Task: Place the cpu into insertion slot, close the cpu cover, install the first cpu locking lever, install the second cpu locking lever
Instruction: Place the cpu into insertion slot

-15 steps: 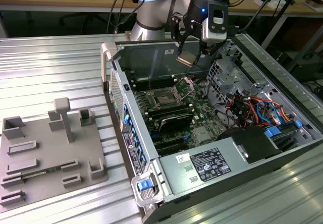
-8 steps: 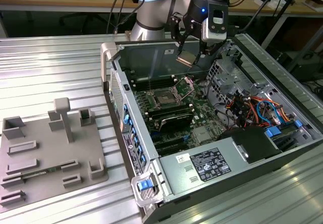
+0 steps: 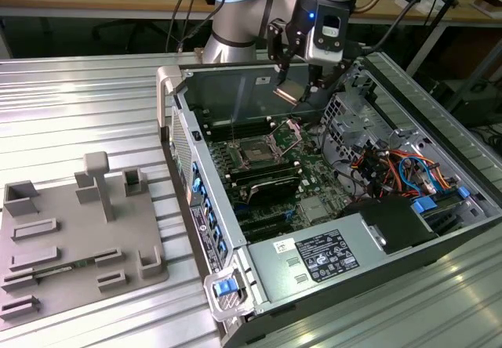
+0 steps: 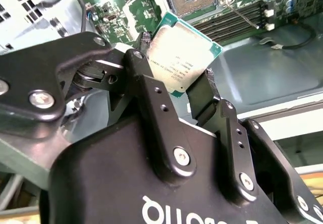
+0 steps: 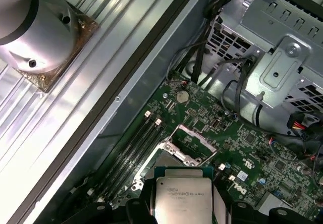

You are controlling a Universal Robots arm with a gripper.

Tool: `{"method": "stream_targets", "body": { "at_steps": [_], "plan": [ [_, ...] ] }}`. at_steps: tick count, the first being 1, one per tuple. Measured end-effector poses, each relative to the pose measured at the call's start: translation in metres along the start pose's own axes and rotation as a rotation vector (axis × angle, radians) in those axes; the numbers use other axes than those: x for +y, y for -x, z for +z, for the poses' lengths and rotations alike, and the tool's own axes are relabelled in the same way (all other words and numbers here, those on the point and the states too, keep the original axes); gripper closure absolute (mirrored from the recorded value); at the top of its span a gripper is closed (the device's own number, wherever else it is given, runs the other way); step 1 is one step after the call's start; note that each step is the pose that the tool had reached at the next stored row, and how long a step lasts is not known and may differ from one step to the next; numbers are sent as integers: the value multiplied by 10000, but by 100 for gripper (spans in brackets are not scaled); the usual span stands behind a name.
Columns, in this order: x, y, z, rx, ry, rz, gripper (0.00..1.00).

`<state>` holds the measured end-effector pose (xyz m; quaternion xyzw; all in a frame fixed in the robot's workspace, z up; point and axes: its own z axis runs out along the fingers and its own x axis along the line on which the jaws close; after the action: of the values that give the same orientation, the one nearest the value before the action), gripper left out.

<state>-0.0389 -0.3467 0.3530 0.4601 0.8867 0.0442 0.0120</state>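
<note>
Cpu (image 5: 182,198): silvery top toward camera, clamped between two black fingers (image 5: 144,205) of pincer (image 5: 182,207). Beyond it, cpu cover (image 5: 196,142) stands open over insertion slot (image 5: 164,163); slot partly hidden behind cpu. Both on green circuit board (image 5: 247,156). Long black memory slots (image 5: 132,151) run beside slot. Coin cell (image 5: 182,96) near board edge. Silvery drive cage (image 5: 282,62) and dark cables (image 5: 237,90) alongside board. Arm base (image 5: 38,30) on ribbed bench (image 5: 116,12), outside case wall (image 5: 136,77).
</note>
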Motion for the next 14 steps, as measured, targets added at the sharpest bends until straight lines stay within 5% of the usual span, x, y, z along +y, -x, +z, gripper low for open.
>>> {"method": "stream_targets", "body": {
  "at_steps": [6, 14],
  "plan": [
    [-1, 0, 14, -119, 25, 1321, 45],
    [-2, 0, 27, -210, 43, 2322, 45]
  ]
}}
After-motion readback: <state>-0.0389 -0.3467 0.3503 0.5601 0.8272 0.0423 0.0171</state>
